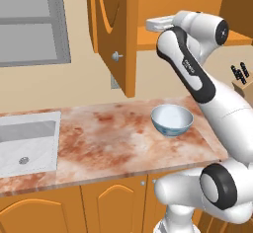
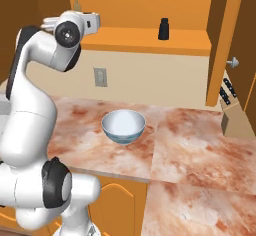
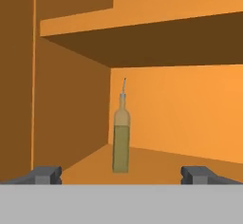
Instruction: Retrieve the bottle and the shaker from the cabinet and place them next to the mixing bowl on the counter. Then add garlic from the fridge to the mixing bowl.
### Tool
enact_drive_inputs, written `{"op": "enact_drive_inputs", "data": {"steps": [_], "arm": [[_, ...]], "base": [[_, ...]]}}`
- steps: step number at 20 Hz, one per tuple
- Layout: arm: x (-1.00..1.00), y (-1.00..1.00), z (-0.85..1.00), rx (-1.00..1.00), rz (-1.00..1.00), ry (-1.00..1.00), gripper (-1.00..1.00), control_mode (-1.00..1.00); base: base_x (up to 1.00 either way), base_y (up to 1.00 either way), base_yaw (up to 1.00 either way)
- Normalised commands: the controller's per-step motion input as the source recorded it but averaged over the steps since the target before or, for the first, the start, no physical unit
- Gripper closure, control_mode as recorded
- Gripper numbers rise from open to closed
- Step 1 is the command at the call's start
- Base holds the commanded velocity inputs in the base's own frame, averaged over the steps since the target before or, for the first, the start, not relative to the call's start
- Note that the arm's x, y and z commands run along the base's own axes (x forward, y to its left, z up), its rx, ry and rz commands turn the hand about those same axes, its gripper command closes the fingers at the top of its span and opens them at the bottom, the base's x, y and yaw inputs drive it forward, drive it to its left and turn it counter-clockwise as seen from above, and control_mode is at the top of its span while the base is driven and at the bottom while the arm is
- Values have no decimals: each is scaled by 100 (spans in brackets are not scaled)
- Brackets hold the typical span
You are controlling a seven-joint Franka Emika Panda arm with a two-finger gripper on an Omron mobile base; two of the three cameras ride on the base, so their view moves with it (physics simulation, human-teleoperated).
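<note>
A tall olive-green bottle [image 3: 121, 133] with a thin spout stands upright on the cabinet's lower shelf, straight ahead of my gripper [image 3: 122, 175]. The gripper is open and empty, short of the bottle, with one fingertip on each side of it. In the right base view the bottle's top [image 2: 76, 0] pokes up behind my hand. A small black shaker [image 2: 163, 29] stands further right on the same shelf. The pale blue mixing bowl [image 1: 171, 119] [image 2: 123, 125] sits on the marbled counter below. The garlic and the fridge are out of view.
The cabinet's left door [image 1: 113, 29] hangs open with its knob [image 1: 117, 56] facing out, and the right door [image 2: 220, 40] is open too. A sink [image 1: 27, 143] lies at the counter's left. A knife block [image 2: 227, 100] stands at the right.
</note>
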Motion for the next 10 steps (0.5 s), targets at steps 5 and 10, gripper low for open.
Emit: {"op": "enact_drive_inputs", "data": {"steps": [5,10], "arm": [[23,1,-3,12,1,4,-100,-100],[34,22,-9,1,0,0,-100,-100]], "base": [[0,0,0],[0,0,0]]}}
